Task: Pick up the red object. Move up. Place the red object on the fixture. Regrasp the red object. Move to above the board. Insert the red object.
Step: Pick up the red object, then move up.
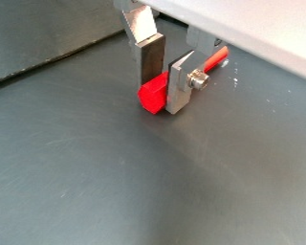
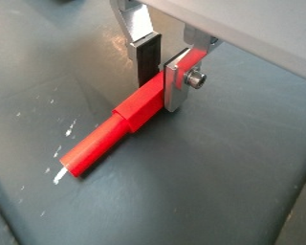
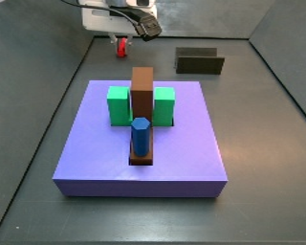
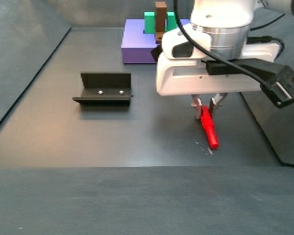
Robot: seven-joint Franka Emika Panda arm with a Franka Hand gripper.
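Grey floor (image 4: 100, 138): red object (image 2: 115, 131), lying flat, is clamped near one end btwn gripper (image 2: 161, 75) fingers, w/ pads pressed on both sides.

A dark grey floor (image 4: 100, 138) is lying flat under everything, showing faint scuffs and small pale specks in a wrist view (image 2: 41, 115). Low dark walls (image 3: 41, 48) are enclosing it on the sides, and soft, even light is reflecting dully off its surface.
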